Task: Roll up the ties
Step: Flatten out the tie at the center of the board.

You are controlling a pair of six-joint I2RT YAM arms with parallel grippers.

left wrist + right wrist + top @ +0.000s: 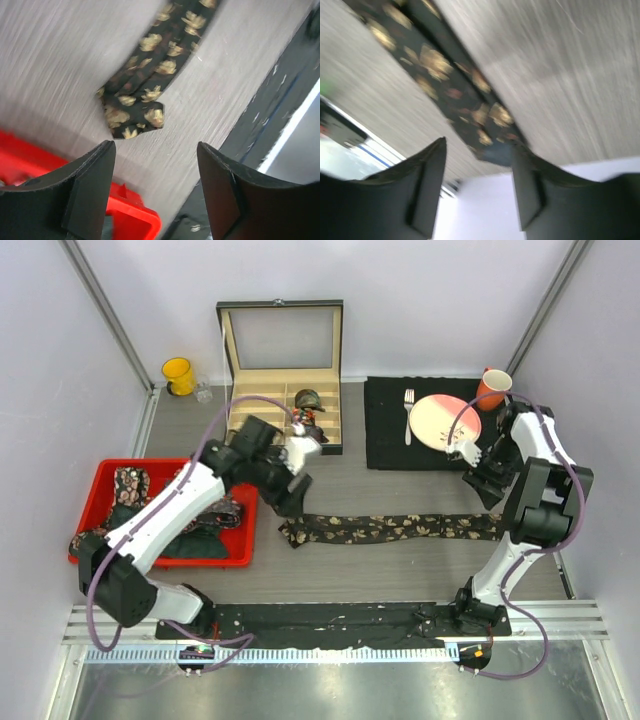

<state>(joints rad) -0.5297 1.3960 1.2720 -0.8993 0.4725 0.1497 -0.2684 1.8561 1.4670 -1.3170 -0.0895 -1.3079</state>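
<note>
Open table (pixel 400 580) near side of tie (pixel 390 528), red tray (pixel 150 561) left, black mat (pixel 385 450) behind

Black tie (pixel 390 529) with beige-and-red floral print, red tray (pixel 150 561)

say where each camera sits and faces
Top external: above, behind the arm bases, looking down on the grey table; both arms show.
Left wrist: down past the open left gripper at the long dark floral fabric tie, its folded end.
Right wrist: past the open right gripper at its other end.
All share that tie.
</note>
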